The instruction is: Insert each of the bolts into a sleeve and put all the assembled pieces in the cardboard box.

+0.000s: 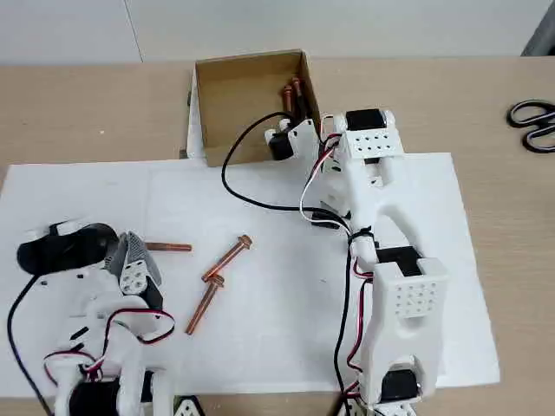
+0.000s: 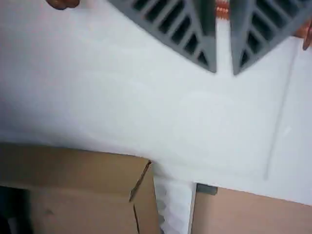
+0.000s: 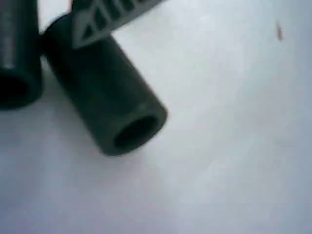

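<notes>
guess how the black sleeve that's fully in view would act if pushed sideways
The black sleeve is a smooth round tube lying on its side on the flat white surface, so a sideways push would likely roll it. Its open bore suggests it is hollow and fairly light. The thick wall looks stiff, so gripping probably won't squash it.

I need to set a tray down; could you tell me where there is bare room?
Free: paper between box and left gripper; paper between bolts and right arm; table between right arm and scissors. Crowded: by the bolts and at the box corner under the right arm.
</notes>
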### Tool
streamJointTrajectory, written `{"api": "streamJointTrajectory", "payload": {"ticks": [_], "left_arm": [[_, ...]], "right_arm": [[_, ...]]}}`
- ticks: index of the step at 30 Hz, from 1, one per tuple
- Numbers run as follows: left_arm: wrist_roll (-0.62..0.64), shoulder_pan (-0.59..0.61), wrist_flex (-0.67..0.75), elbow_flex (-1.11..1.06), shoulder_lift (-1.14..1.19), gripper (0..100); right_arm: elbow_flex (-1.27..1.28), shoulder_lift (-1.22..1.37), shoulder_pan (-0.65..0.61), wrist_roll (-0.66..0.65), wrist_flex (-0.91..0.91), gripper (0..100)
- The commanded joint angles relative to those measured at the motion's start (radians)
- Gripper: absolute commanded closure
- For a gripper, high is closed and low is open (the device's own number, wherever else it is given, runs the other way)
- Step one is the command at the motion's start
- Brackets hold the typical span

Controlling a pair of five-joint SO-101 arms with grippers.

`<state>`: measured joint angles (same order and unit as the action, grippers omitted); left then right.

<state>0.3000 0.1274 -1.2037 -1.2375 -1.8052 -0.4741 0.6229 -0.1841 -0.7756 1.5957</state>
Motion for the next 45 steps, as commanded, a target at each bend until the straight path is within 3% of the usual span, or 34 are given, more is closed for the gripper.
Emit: {"api": "streamJointTrajectory", "payload": {"ticks": [1,18,26,45], "left_arm": [[-0.011,0.0,-0.003,0.05,-0.006,99],[-0.011,0.005,-0.005,0.048,-0.006,99],[-0.011,0.005,-0.005,0.047,-0.006,99],[-0.011,0.005,-0.005,0.047,-0.006,99]], "right_arm": [[-0.02,0.01,0.013,-0.011,-0.028,75.1],[-0.086,0.018,0.042,-0.003,0.045,75.7],[-0.086,0.019,0.042,-0.003,0.044,90.5],[-0.086,0.019,-0.031,0.003,0.045,90.5]]}}
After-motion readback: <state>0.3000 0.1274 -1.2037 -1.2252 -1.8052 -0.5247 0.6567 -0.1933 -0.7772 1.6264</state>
